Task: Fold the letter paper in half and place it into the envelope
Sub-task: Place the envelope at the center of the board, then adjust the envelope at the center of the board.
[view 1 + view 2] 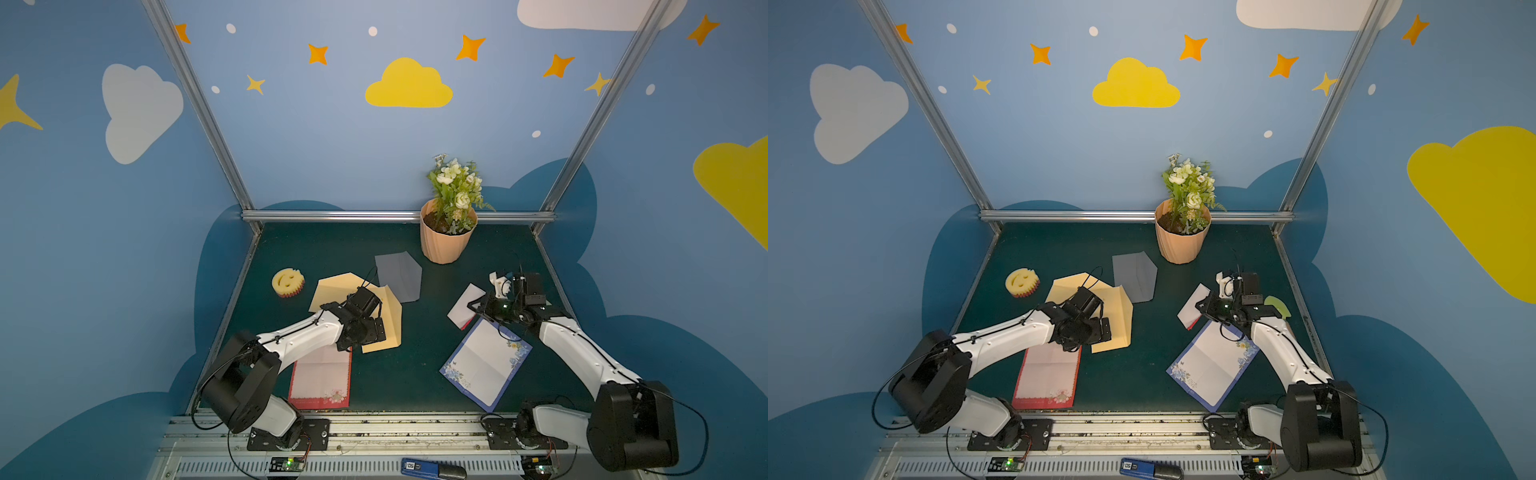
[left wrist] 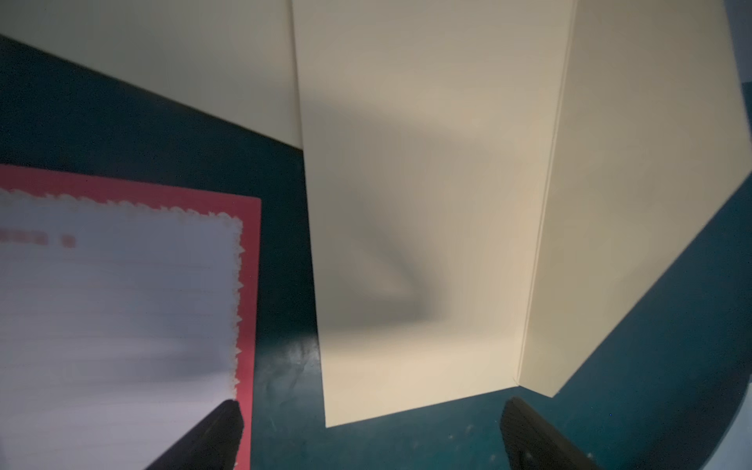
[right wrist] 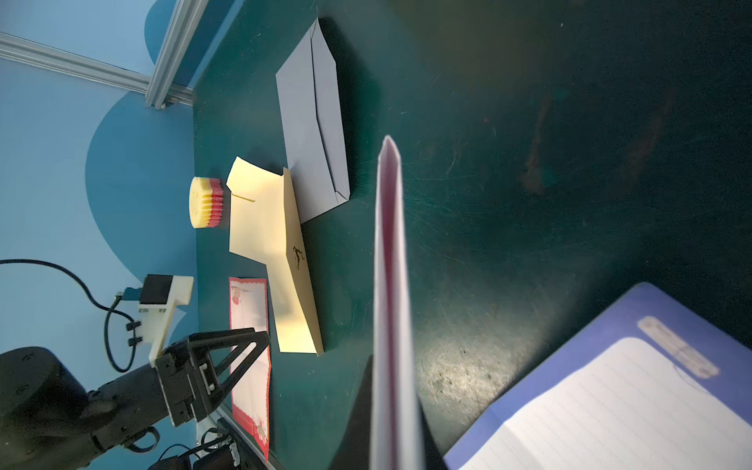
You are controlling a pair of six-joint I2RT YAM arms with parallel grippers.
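OK, biggest first: the green table (image 1: pixel 324 249) is crowded, so our main worry is a mix-up. The blue-bordered sheet (image 1: pixel 486 365) lies flat and unfolded just under the right arm, where a low sweep could drag or crumple it. The red-bordered sheet (image 1: pixel 322 382) lies flat by the left arm, beside the near yellow envelope (image 2: pixel 407 203). That envelope overlaps a second yellow envelope (image 1: pixel 332 291) and touches the grey envelope (image 1: pixel 399 276). With three envelopes bunched together we could aim at the wrong one, and nudging one would shift the others. The folded letter (image 3: pixel 390 264), white outside and red inside, is up off the table on the right side, well apart from the envelopes. The right gripper (image 1: pixel 478 308) is clenched on one end of it. It's limp paper held at one end, so we'd expect droop, splaying, or a snag on the envelope's lip. The left gripper (image 2: pixel 371 411) hovers at the near yellow envelope's end, jaws spread wide, gripping nothing. Nothing pins that envelope, so a push from the letter would likely slide it. We can't tell whether its mouth gapes.
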